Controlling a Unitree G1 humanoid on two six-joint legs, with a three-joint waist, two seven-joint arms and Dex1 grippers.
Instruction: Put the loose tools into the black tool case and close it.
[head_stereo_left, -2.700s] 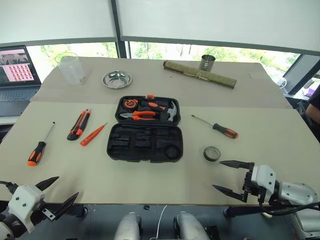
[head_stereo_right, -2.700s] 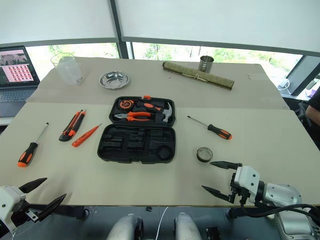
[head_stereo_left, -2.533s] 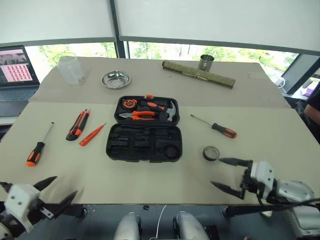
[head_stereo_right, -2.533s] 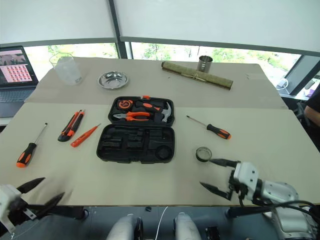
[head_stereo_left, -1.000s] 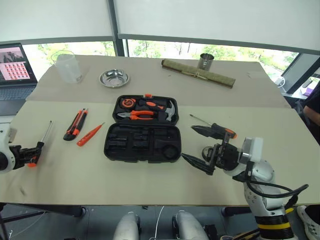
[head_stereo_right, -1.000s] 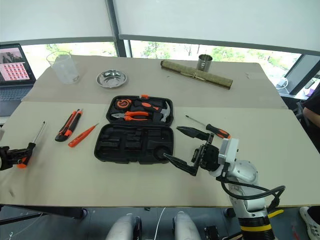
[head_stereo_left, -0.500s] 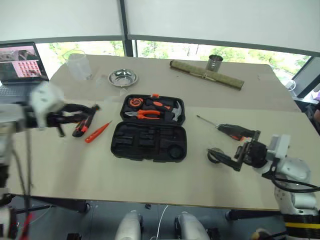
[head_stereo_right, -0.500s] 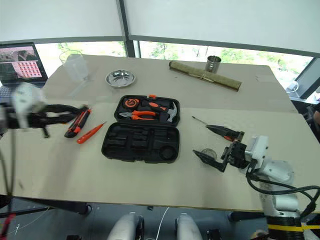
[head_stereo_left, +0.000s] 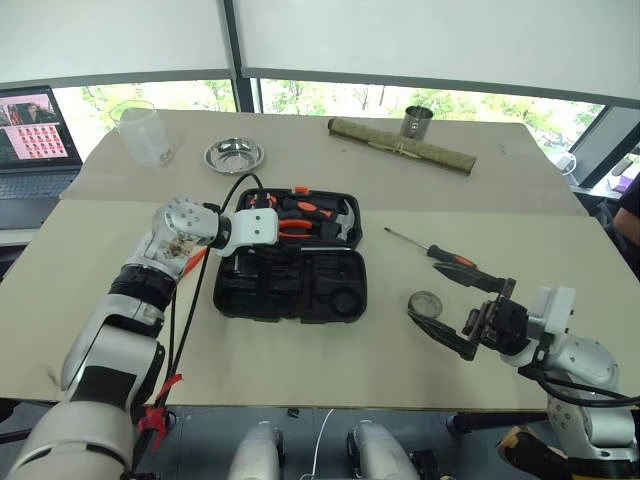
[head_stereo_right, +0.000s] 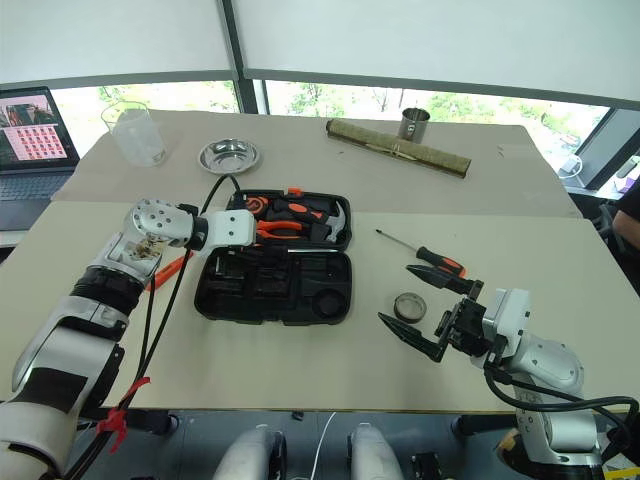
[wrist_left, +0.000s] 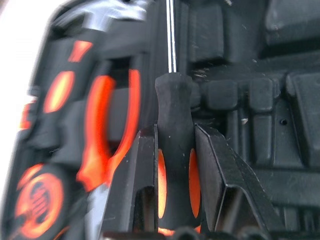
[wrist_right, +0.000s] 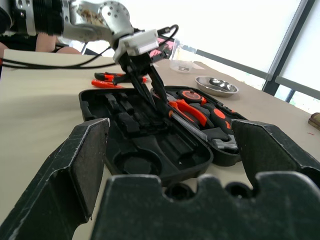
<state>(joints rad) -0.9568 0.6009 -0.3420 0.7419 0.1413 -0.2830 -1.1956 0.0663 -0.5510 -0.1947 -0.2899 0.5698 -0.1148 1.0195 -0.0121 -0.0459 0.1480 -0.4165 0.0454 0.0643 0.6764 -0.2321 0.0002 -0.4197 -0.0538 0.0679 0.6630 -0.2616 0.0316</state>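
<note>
Left wrist view: my left gripper clamped on a screwdriver, over the black tool case.
Fingers pinch the orange-black handle; the stiff, light shaft points into the recesses, probably not seated yet. Right gripper spread wide, beside the tape roll — light, graspable across its rim.

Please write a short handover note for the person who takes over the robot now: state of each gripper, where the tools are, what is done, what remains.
Left gripper: shut on a screwdriver, held over the open black tool case.
Right gripper: open, holding nothing, beside the tape roll.
On the table: second screwdriver right of the case; utility knife and tester screwdriver on its left.
Done: no loose tool seated yet.
Left: seat all five, close the case.
</note>
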